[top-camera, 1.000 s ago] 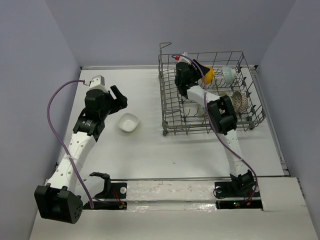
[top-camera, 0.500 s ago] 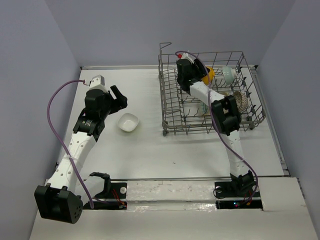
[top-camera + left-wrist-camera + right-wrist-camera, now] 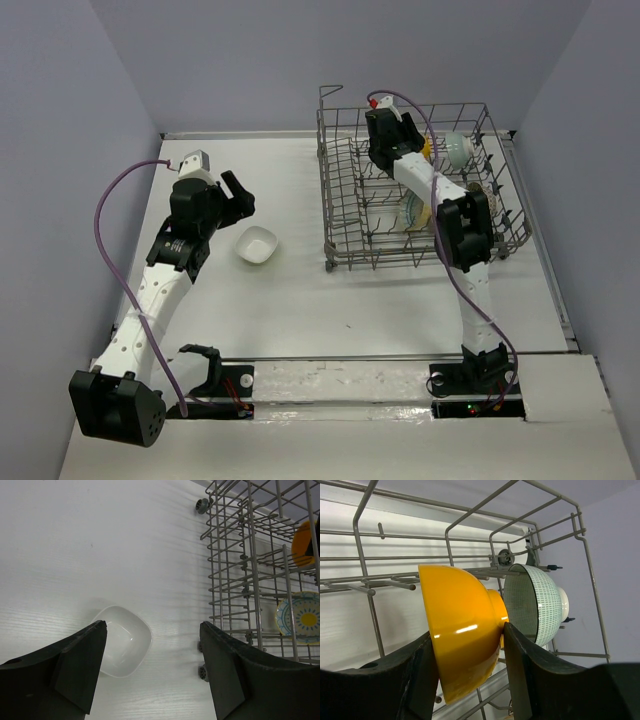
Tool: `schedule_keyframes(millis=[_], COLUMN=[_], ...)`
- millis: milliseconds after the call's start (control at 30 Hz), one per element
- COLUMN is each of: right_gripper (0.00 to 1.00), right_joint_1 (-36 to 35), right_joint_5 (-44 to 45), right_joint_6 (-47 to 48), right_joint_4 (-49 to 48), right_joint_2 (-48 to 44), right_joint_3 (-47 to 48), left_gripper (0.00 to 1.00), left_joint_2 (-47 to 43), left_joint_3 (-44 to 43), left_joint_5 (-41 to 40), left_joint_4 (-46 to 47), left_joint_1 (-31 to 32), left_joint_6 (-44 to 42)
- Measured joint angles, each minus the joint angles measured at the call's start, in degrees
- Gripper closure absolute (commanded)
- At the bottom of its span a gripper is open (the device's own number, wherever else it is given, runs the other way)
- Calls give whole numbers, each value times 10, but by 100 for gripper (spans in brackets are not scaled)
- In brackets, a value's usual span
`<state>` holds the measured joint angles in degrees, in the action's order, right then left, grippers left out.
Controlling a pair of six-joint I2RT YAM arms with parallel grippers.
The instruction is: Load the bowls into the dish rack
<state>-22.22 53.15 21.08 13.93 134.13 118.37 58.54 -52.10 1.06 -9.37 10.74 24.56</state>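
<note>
The grey wire dish rack [image 3: 335, 215] stands at the back right. My right gripper [image 3: 408, 146] is inside its far end, shut on the orange-yellow bowl [image 3: 462, 630], held on edge among the tines. The pale teal bowl [image 3: 536, 602] stands just to the right of it, also in the top view [image 3: 457, 150]. The blue-rimmed flower bowl [image 3: 303, 618] and a patterned bowl [image 3: 480, 202] sit in the rack. The white squarish bowl [image 3: 257, 245] lies on the table left of the rack. My left gripper [image 3: 152, 625] hovers open above it, the bowl [image 3: 122, 641] below its left finger.
The rack's small wheels [image 3: 202, 505] face the table on its left side. Grey walls close in the table on the left, back and right. The arm bases [image 3: 210, 375] sit at the near edge.
My right gripper has turned, holding the orange-yellow bowl next to the teal bowl. The left arm and the white bowl have not moved.
</note>
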Motion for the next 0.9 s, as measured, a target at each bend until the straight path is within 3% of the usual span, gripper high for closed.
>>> schedule_keyframes(millis=[267, 533, 900], right_gripper=[46, 28, 24], right_joint_1=[9, 16, 16], right_joint_5=[-40, -71, -93], right_joint_6=[-46, -86, -119], right_joint_4=[34, 50, 61], right_joint_2=[-13, -30, -55], right_joint_3=[1, -2, -17], left_gripper=[16, 16, 16], left_joint_2=[7, 8, 10], left_joint_3=[0, 0, 0], left_joint_5=[0, 0, 0], left_joint_4=[0, 0, 0], left_joint_1=[0, 0, 0], left_joint_6=[0, 0, 0])
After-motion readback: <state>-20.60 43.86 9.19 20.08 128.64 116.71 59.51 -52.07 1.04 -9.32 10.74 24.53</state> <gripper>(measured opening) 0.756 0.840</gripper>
